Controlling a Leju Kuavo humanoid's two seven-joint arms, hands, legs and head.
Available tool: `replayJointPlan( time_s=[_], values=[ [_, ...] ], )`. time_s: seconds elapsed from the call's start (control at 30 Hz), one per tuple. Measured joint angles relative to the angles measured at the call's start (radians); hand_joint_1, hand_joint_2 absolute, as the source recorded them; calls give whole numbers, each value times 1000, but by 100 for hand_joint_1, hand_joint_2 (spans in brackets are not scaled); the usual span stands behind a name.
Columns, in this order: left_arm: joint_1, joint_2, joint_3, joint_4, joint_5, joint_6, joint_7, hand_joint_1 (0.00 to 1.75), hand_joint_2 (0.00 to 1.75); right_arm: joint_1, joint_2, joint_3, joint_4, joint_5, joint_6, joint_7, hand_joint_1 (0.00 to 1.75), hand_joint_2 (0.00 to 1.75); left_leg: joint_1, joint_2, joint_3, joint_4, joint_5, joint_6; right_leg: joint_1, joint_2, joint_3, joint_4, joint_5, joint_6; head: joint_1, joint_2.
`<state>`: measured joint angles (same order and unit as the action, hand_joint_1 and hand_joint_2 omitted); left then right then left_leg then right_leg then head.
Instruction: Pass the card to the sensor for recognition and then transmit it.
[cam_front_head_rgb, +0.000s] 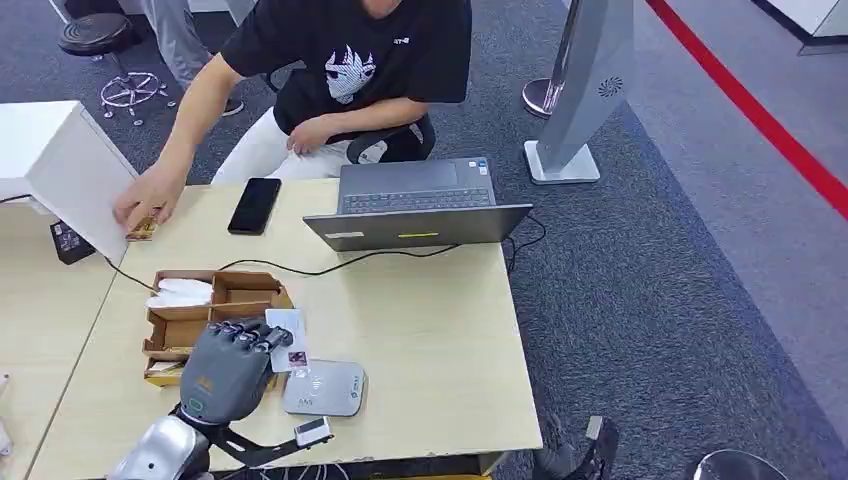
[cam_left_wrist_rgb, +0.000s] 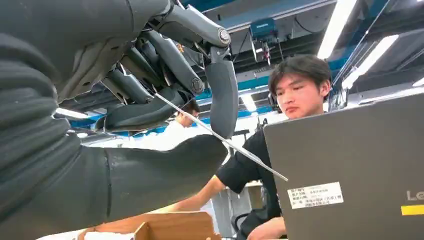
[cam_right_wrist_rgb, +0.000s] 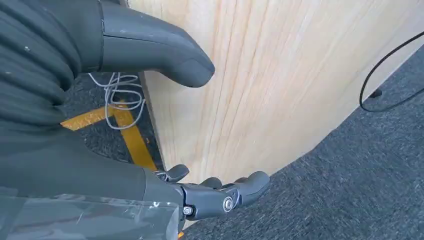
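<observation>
We are pinching the card (cam_front_head_rgb: 287, 340) in our left hand (cam_front_head_rgb: 232, 365)'s fingers (cam_left_wrist_rgb: 222, 95) beside the card reader (cam_front_head_rgb: 323, 388); the thin edge grip is risking a slip. Our right hand (cam_right_wrist_rgb: 150, 125) is hanging empty, fingers apart.

The robot's left hand (cam_front_head_rgb: 232, 365) holds a white card (cam_front_head_rgb: 288, 340) just above the grey sensor (cam_front_head_rgb: 324, 388); a cardboard tray (cam_front_head_rgb: 185, 325) sits just beside it.

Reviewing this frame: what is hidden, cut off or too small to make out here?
- Card: print too small in the head view; edge-on in the left wrist view.
- Sensor: far-left corner covered by the card in the left hand.
- Wooden box: contents partly hidden by that hand.
- Item under the person's hand: covered.
- Right hand: beside the table's near right corner, holding nothing.
</observation>
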<state>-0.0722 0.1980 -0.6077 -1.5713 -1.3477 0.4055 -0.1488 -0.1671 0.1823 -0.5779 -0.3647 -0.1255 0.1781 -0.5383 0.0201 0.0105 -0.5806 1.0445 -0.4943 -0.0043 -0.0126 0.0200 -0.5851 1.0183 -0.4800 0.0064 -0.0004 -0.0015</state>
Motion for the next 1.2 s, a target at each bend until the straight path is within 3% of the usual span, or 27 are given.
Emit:
replayJointPlan(
  time_s=[0.4, 0.8, 1.2],
  values=[
    [7, -21, -2, 39, 18, -48, 4, 175, 175, 2, 0, 5, -5, 0, 0, 0, 0, 175, 0, 0, 0, 0, 0, 0, 0, 0, 0, 0, 0, 0, 0, 0],
    [76, -63, -2, 157, 51, -47, 2, 175, 175, 6, 0, 7, -9, -5, 1, 3, 0, 175, 0, 0, 0, 0, 0, 0, 0, 0, 0, 0, 0, 0, 0, 0],
    [77, -83, -2, 201, 57, -47, 2, 175, 175, 9, 0, 12, -14, -3, 2, 3, 0, 175, 0, 0, 0, 0, 0, 0, 0, -1, 0, 0, 0, 0, 0, 0]
  ],
)
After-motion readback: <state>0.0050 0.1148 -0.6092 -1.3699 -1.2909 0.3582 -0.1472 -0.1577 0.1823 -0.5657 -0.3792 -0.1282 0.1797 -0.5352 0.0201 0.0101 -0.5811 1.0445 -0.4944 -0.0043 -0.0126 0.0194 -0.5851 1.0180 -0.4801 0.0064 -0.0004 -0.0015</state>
